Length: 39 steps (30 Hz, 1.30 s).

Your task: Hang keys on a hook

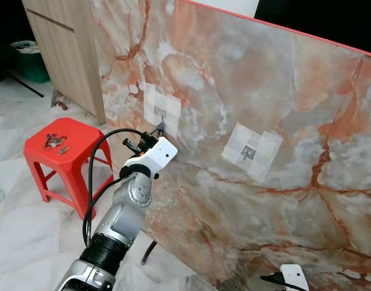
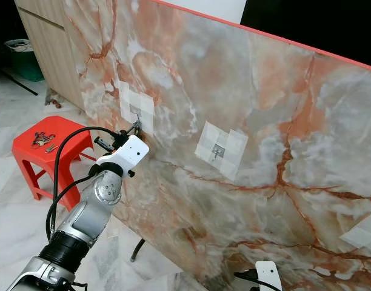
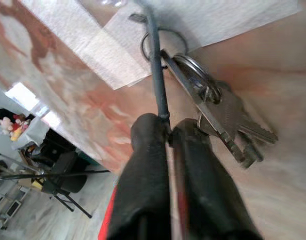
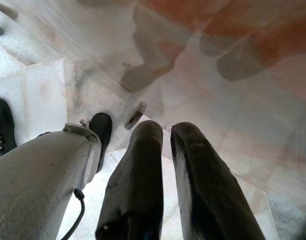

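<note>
Reaching to the taped hook (image 1: 160, 125) on the marble slab (image 1: 282, 103) with the left gripper (image 3: 169, 131).
Fingers nearly together, pinching a thin cord; keys (image 3: 220, 117) dangling by their ring beside the fingertips, against the slab. Right gripper (image 4: 164, 131) hanging low, nearly closed, empty.

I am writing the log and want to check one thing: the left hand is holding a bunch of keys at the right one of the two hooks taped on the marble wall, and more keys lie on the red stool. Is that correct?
Not quite. The left hand holds the keys at the left hook, not the right hook, which is bare; the left eye view shows this. The hooks are taped on the marble wall, and more keys lie on the red stool.
</note>
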Motion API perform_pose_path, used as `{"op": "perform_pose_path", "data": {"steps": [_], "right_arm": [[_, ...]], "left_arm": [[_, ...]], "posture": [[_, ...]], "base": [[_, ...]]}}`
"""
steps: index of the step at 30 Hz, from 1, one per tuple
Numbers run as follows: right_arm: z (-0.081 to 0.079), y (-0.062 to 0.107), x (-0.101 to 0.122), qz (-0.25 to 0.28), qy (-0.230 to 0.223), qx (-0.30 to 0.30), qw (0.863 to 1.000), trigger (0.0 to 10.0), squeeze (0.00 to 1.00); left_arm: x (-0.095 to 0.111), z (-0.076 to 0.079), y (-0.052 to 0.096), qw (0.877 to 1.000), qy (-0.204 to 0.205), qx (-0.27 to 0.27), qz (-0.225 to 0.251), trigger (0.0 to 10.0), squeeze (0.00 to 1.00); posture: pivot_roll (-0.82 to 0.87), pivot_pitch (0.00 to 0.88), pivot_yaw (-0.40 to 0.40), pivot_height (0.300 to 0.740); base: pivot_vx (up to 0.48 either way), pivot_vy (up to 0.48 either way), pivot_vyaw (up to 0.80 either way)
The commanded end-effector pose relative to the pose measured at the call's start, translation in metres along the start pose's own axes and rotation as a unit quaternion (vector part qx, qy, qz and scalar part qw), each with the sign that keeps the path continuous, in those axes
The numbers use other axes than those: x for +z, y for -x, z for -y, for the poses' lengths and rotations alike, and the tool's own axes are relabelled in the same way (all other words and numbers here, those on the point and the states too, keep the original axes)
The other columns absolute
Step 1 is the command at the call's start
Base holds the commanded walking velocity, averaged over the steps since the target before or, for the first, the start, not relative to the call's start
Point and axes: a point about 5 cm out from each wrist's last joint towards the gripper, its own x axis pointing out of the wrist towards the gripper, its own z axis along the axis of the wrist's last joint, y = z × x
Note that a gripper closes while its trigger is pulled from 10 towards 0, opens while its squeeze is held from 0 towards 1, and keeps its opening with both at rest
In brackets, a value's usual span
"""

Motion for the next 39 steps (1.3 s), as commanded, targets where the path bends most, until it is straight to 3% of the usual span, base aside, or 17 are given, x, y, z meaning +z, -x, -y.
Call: {"op": "perform_pose_path", "data": {"steps": [1, 9, 16, 17, 23, 27, 39], "right_arm": [[0.010, 0.002, 0.007, 0.012, 0.006, -0.014, 1.000, 10.0, 0.00], [0.009, 0.002, 0.007, 0.012, 0.006, -0.013, 1.000, 10.0, 0.00], [0.009, 0.001, 0.007, 0.012, 0.004, -0.013, 1.000, 10.0, 0.00], [0.009, 0.001, 0.006, 0.012, 0.003, -0.013, 1.000, 10.0, 0.00], [0.008, 0.001, 0.006, 0.011, 0.004, -0.012, 1.000, 10.0, 0.00], [0.008, 0.001, 0.005, 0.009, 0.003, -0.011, 1.000, 10.0, 0.00], [0.008, 0.001, 0.005, 0.009, 0.003, -0.011, 1.000, 10.0, 0.00]], "left_arm": [[0.008, 0.001, -0.001, 1.000, -0.010, -0.004, 0.012, 10.0, 1.00], [0.010, 0.002, -0.001, 1.000, -0.014, -0.007, 0.019, 10.0, 1.00], [0.016, 0.009, 0.003, 0.997, 0.036, -0.045, 0.043, 10.0, 1.00], [0.017, 0.014, 0.008, 0.995, 0.048, -0.071, 0.055, 10.0, 1.00], [0.007, 0.021, 0.018, 0.994, 0.046, -0.094, 0.043, 10.0, 1.00], [-0.003, 0.025, 0.036, 0.990, 0.070, -0.118, 0.038, 10.0, 1.00], [-0.003, 0.025, 0.036, 0.990, 0.070, -0.118, 0.038, 10.0, 1.00]], "posture": [[-0.01, 0.000, -0.164, 0.740], [-0.01, 0.000, -0.162, 0.740], [-0.01, 0.000, -0.157, 0.740], [-0.01, 0.000, -0.158, 0.740], [0.00, 0.000, -0.154, 0.740], [0.00, 0.000, -0.152, 0.740], [0.00, 0.000, -0.152, 0.740]], "base": [[0.000, 0.000, 0.00], [0.000, 0.000, 0.00], [0.000, 0.000, 0.00], [0.000, 0.000, 0.00], [0.000, 0.000, 0.00], [0.000, 0.000, 0.00], [0.000, 0.000, 0.00]]}}
